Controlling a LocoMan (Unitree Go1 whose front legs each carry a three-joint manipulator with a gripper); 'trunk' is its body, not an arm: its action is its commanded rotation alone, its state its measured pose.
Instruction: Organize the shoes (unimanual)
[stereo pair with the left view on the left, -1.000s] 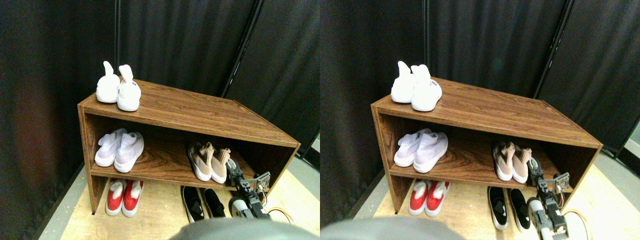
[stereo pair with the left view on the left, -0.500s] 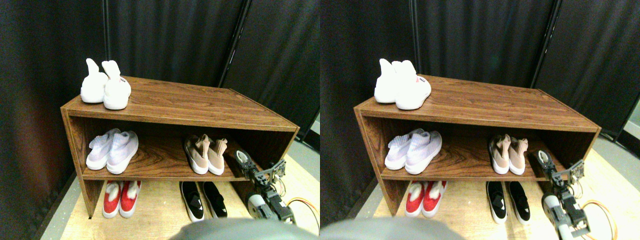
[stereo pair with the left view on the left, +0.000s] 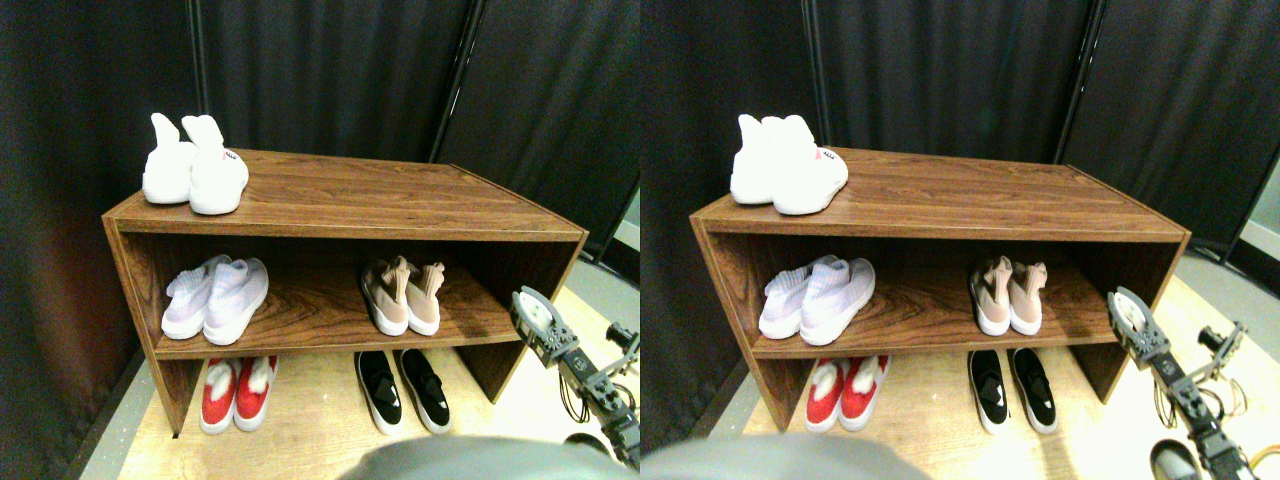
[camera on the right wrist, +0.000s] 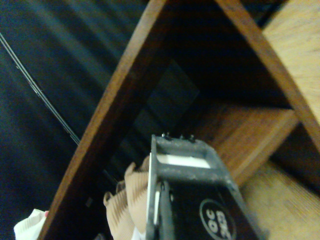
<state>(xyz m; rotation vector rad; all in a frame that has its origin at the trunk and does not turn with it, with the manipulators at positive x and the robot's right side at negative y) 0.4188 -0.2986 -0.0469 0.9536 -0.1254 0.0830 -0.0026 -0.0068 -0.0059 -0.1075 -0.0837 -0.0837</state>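
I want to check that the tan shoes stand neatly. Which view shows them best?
The stereo pair view: both tan shoes stand whole, side by side on the middle shelf. The wrist view shows only their ribbed collars, partly hidden behind the tool.

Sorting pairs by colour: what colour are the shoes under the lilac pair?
Red with white, the red shoes; stereo pair view.
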